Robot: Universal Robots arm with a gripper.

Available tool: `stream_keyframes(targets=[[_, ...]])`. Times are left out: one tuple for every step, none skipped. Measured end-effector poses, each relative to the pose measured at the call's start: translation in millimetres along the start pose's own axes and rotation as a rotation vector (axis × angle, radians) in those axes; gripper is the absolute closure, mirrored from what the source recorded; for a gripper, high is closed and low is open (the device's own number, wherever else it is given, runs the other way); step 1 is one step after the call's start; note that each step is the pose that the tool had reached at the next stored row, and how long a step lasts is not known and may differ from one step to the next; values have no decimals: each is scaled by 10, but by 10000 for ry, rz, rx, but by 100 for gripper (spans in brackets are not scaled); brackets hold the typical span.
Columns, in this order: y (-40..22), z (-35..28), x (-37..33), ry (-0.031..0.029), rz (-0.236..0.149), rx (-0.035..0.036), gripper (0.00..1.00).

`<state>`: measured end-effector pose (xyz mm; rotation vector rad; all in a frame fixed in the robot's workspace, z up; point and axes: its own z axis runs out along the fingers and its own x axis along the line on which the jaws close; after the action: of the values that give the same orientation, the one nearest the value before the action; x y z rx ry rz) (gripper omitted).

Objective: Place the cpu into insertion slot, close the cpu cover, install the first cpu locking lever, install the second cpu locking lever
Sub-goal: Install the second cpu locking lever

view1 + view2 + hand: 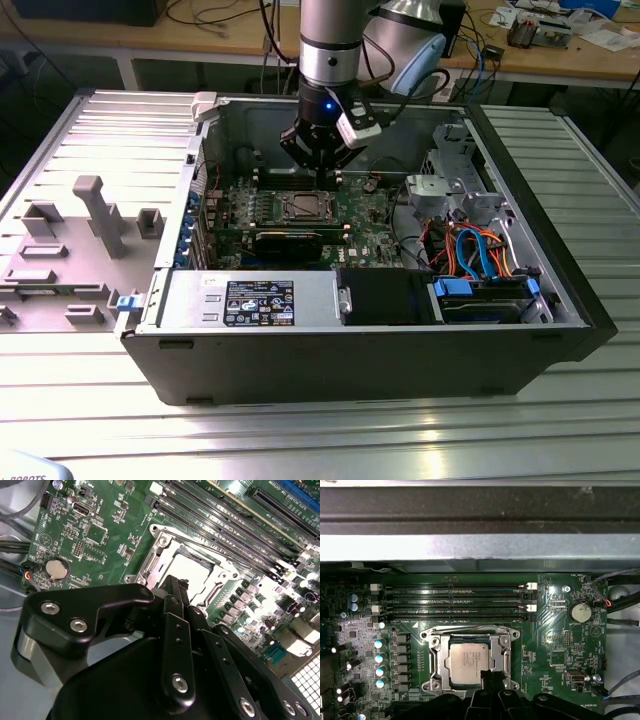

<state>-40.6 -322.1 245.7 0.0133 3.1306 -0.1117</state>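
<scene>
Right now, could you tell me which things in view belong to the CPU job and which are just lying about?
For the job:
- cpu, seated in the insertion slot
- cpu cover, down around it
- gripper, at the socket's edge

Lying about:
- memory slots
- coin cell battery
- graphics card

Round coin battery (580,612) beside four memory slots (452,600) on green motherboard (545,665).

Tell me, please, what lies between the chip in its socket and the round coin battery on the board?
In the first wrist view, between the chip and the coin battery lie the socket's metal frame and green board with small parts.
</scene>
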Motion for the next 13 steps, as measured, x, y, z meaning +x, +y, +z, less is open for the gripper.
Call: stream_keyframes(targets=[[0,0,0,1,0,53,89],[0,0,0,0,-2,119,89],[0,0,0,-1,-2,192,89],[0,0,0,-1,-3,257,89],[-1,0,0,-2,-5,282,89],[-6,0,0,-1,-6,284,89],[-17,1,0,-2,-4,283,89],[-31,2,0,-2,-3,282,89],[-48,4,0,-3,-3,282,89],[-62,4,-1,-2,-4,283,89],[-83,6,-1,-3,-4,282,89],[-95,7,-1,-2,-4,282,89],[-113,9,-1,-2,-4,279,89]])
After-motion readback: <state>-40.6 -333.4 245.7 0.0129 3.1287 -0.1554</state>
